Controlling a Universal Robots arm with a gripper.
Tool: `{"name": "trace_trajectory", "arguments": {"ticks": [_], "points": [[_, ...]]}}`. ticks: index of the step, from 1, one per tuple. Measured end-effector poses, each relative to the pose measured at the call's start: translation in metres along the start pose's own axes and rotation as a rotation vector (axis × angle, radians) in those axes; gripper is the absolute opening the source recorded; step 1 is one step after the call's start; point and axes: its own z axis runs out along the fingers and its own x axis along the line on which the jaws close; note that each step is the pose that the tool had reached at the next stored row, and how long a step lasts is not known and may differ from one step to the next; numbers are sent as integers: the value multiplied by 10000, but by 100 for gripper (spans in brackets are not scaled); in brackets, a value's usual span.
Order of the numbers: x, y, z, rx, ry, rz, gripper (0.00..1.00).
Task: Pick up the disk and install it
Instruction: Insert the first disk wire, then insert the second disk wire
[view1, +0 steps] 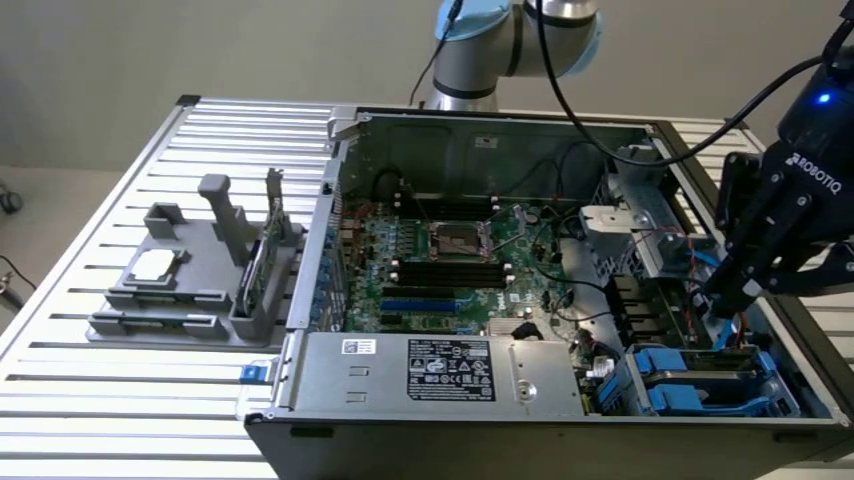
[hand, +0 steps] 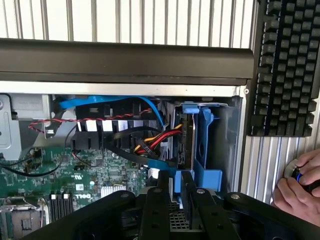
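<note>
Black end effector fingers close together, nothing visibly between them | hovers just above computer case drive bay | disk stands on edge in blue carrier inside bay | insertion looks done, full seating unconfirmed | person's hand beside case.

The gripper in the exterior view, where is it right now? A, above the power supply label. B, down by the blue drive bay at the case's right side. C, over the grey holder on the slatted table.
B: the gripper hangs inside the open computer case just above the blue drive bay on the exterior view's right.
</note>
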Motion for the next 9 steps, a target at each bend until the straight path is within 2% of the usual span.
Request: {"name": "trace_trajectory", "arguments": {"ticks": [9], "points": [[12, 5, 67, 28, 19, 239, 25]]}}
